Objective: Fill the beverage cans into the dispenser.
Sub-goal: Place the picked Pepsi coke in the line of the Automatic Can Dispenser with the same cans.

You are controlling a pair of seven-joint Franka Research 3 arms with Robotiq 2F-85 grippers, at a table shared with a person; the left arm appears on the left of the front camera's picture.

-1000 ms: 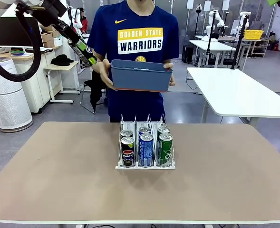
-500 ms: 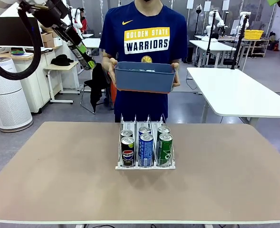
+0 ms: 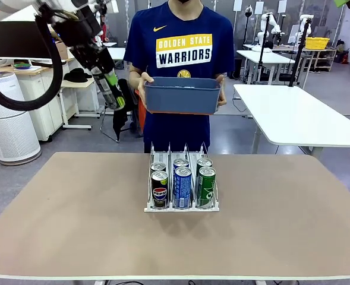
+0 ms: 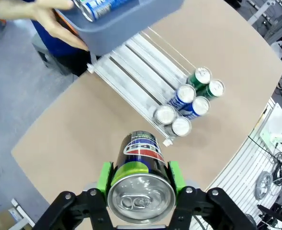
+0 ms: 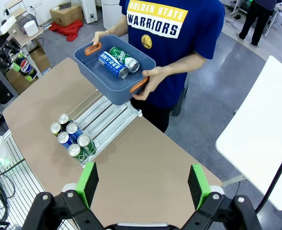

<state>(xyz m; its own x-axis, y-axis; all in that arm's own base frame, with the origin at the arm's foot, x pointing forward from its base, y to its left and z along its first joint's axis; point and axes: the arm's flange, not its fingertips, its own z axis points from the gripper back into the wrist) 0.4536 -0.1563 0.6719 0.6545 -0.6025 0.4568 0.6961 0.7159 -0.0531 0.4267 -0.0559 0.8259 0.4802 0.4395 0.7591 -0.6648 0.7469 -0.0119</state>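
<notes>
Clamped in left gripper (image 4: 140, 175): glossy dark cylindrical Pepsi can (image 4: 141, 153), round silver top. Right gripper (image 5: 142, 185) spread wide, empty.

The table (image 3: 73, 231) is a plain dull tan. On it the dispenser (image 3: 180, 208) is clear with white edges. At its front stand a black Pepsi can (image 3: 160, 191) with the red, white and blue roundel, a blue-and-white can (image 3: 182, 189) and a green can (image 3: 206, 187), all silver-topped. In the upper middle of the front view the bin (image 3: 182, 98) is slate blue with orange handles (image 5: 93, 48). The shirt (image 3: 183, 24) behind it is navy with a yellow band and white letters. The left gripper (image 4: 140, 175) is black, its pads (image 4: 104, 176) bright green against a dark can (image 4: 141, 148) banded lime under its silver top.
</notes>
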